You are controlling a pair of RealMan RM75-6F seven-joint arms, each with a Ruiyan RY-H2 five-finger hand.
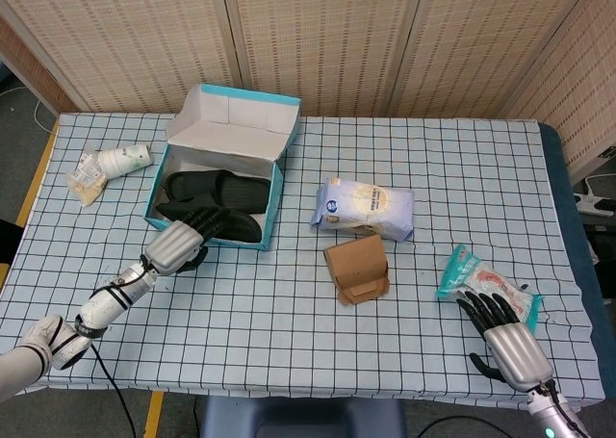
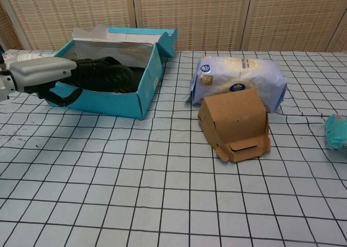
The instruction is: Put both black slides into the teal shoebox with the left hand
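At the near wall of the open teal cardboard shoebox (image 1: 258,228), the robot's left hand (image 1: 176,246) reaches in over the rim, its dark fingers (image 1: 205,217) stretched forward and lying close together on the nearer of the two black rubber slides (image 1: 217,190). Whether they pinch the slide or merely rest on it I cannot tell from either view; the chest view shows the silver back of the hand level with the box edge and the fingers running inside among the black shapes. Both slides lie side by side on the floor of the shoebox, lengthwise across it, the nearer one tipped on its side, with the box lid standing up behind them.

Over at the near right corner of the checked tabletop (image 1: 289,313), the right hand (image 1: 508,340) hovers palm down, its fingers straight and slightly fanned, the tips above the edge of a teal and red plastic snack packet (image 1: 486,282). It holds nothing.

Between the two hands sit a brown cardboard carton (image 1: 357,269) and, just behind it, a white and blue soft bag (image 1: 364,207).
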